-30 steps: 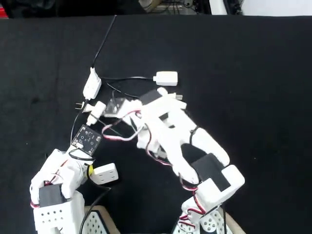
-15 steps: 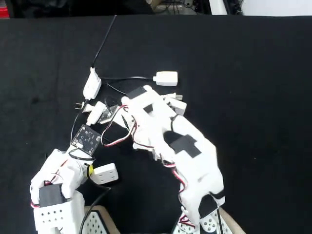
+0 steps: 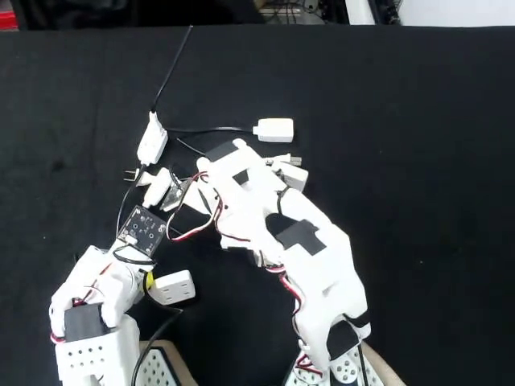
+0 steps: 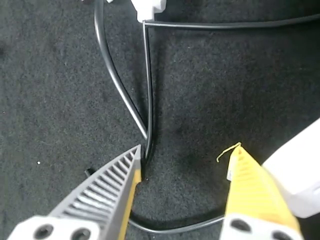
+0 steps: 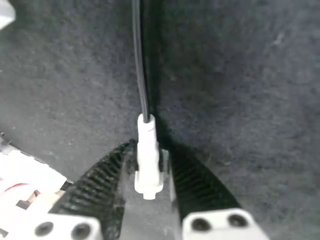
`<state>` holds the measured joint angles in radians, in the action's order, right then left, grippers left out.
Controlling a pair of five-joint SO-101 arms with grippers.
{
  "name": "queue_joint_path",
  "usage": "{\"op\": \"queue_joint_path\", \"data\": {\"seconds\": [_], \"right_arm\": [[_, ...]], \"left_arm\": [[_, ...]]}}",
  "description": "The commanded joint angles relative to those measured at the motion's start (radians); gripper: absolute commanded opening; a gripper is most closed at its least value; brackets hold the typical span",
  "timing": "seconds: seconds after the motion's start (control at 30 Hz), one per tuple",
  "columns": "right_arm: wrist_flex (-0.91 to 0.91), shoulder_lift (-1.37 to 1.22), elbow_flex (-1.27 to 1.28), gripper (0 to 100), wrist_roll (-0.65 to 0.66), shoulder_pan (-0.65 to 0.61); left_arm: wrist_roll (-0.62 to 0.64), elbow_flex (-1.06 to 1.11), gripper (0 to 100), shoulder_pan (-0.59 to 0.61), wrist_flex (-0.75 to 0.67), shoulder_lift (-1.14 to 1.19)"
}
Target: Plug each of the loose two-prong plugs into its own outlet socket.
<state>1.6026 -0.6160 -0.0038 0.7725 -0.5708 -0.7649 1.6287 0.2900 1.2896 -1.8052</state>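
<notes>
Right wrist view shows our right claw pinching the white plug just above the counter, with its black cable leading away from the plug. Apart from the plug, the left claw hangs spread. We fear the cable could pull the plug crooked in this narrow hold, so the prongs miss the socket.

Black table carries a white plug with black cable, upper centre; white outlet block, lower left.
</notes>
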Motion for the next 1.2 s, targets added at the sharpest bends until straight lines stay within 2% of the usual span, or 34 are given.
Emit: {"op": "queue_joint_path", "data": {"seconds": [0.0,0.1,0.27,0.37,0.6,0.77,0.9,1.17], "right_arm": [[0.017,-0.024,0.001,4.6,0.009,-0.005],[0.017,-0.018,0.001,1.0,0.009,-0.005],[0.055,0.048,-0.010,1.1,0.006,-0.006],[0.091,0.170,0.002,1.1,0.000,-0.006],[0.071,0.578,0.097,1.1,-0.112,-0.006],[0.008,0.885,0.206,1.1,-0.178,-0.008],[-0.106,1.122,0.323,1.1,-0.284,-0.018],[-0.321,1.538,0.636,1.1,-0.451,-0.270]], "left_arm": [[-0.011,-0.005,28,0.007,0.008,0.002],[-0.011,-0.005,28,0.007,0.008,0.002],[-0.011,-0.005,28,0.007,0.008,0.002],[-0.011,-0.005,28,0.007,0.008,0.002],[0.005,-0.005,28,0.007,0.002,0.002],[0.166,-0.048,28,-0.002,-0.020,-0.002],[0.370,-0.159,28,-0.004,-0.040,-0.021],[0.769,-0.357,28,-0.031,-0.150,-0.020]]}}
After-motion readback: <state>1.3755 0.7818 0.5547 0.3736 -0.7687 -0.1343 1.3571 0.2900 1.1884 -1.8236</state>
